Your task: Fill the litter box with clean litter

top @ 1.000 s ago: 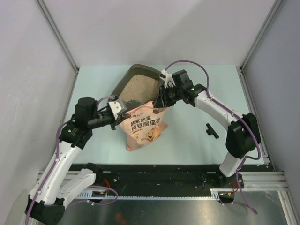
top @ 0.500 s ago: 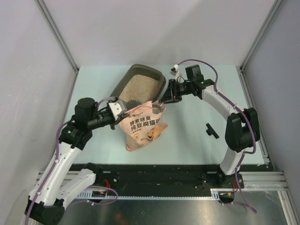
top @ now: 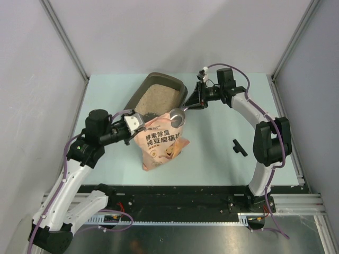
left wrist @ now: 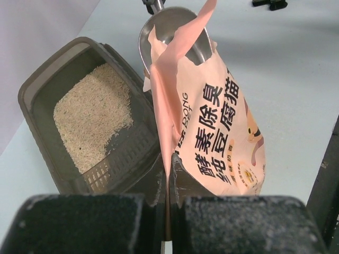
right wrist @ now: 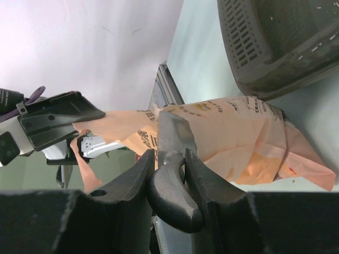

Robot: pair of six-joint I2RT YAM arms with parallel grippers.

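Note:
The dark grey-brown litter box (top: 180,87) lies at an angle at the back of the table, with pale beige clean litter (top: 155,98) over part of its floor (left wrist: 92,114). In front of it stands the salmon-pink bag (top: 161,143), open at the top. My left gripper (top: 139,123) is shut on the bag's upper edge (left wrist: 169,174). My right gripper (top: 198,100) is shut on the grey handle (right wrist: 169,196) of the metal scoop (top: 177,115). The scoop's bowl (left wrist: 175,26) sits at the bag's mouth and shows bare metal.
A small black part (top: 238,146) lies on the pale green table to the right of the bag. Grey walls and aluminium posts (top: 286,47) close the back and both sides. The black rail (top: 175,193) with the arm bases runs along the near edge.
My right gripper has drawn back to the right and up, away from the bag's mouth. The scoop has turned, and its bowl now rests at the bag's open top. The left gripper has stayed put.

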